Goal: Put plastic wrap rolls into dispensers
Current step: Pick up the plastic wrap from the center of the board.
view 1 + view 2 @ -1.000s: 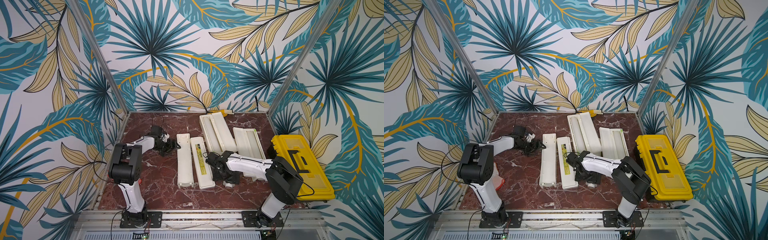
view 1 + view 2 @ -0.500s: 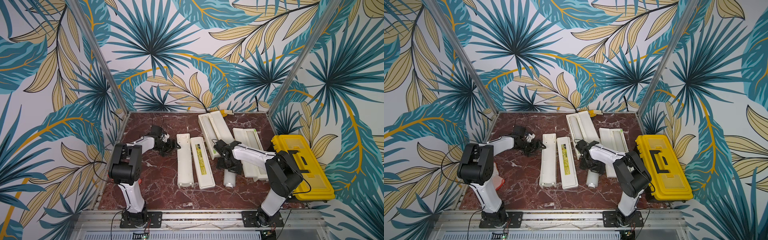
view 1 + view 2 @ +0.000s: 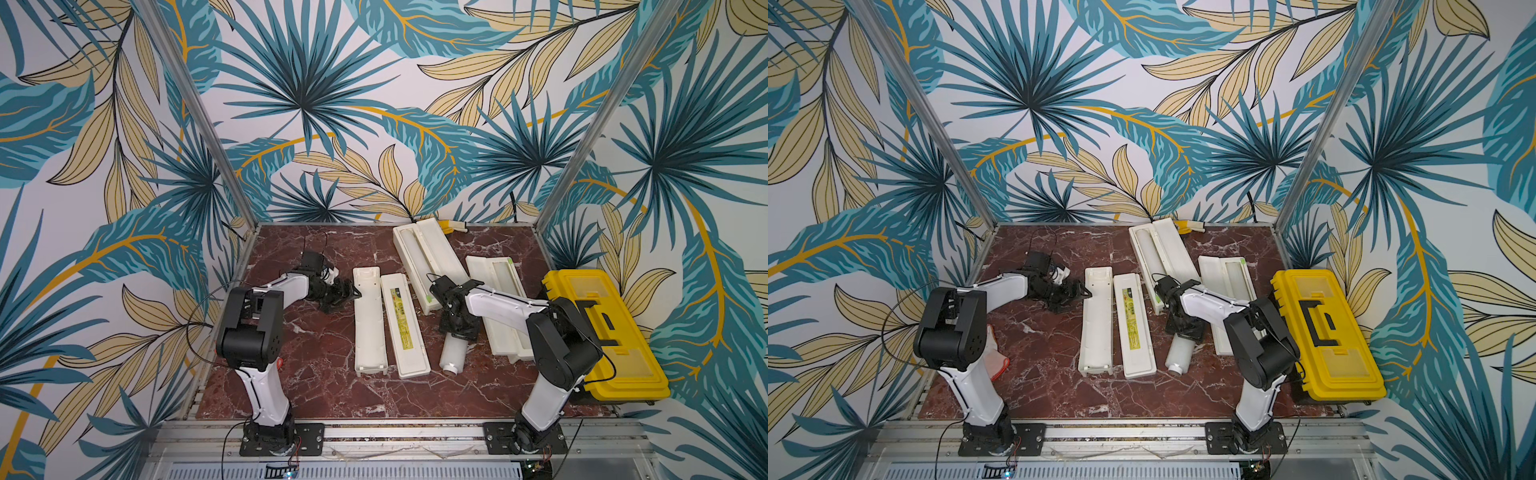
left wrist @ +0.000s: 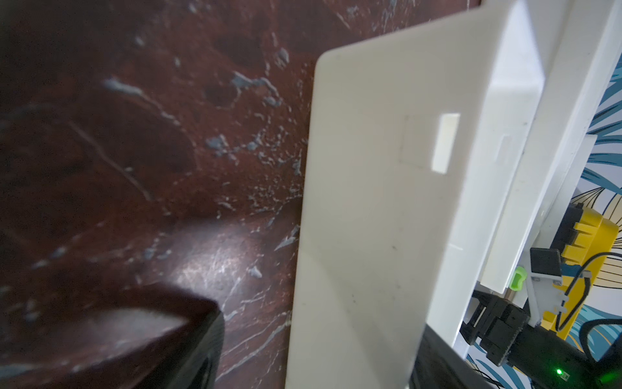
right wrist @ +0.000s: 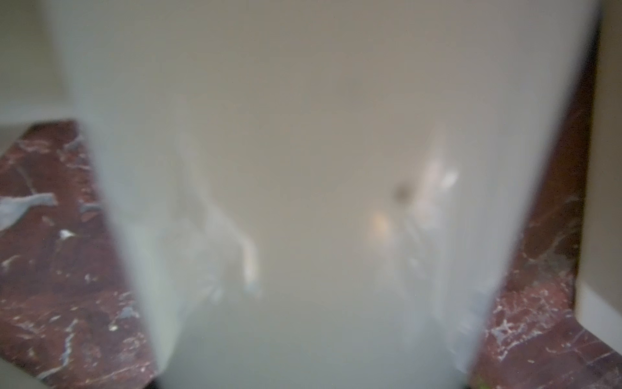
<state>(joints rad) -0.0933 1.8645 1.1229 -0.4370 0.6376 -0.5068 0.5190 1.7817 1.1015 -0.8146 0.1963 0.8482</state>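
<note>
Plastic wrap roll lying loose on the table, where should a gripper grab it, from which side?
Grip the milky-white translucent plastic wrap roll around mid-length, from above, jaws across its width. It lies flat on the red marble table between two open cream dispenser boxes, so a low sideways approach looks cramped, and a centred hold should keep it level.

A yellow toolbox (image 3: 623, 357) (image 3: 1350, 361) with a black handle lies shut at the right edge of the red-brown marble tabletop (image 3: 332, 395) (image 3: 1059, 374). A small yellow and white object (image 3: 453, 226) (image 3: 1190, 225) sits at the far edge against the palm-leaf wall (image 3: 303, 108). In a top view, a white and orange thing (image 3: 996, 357) lies near left, partly hidden.
</note>
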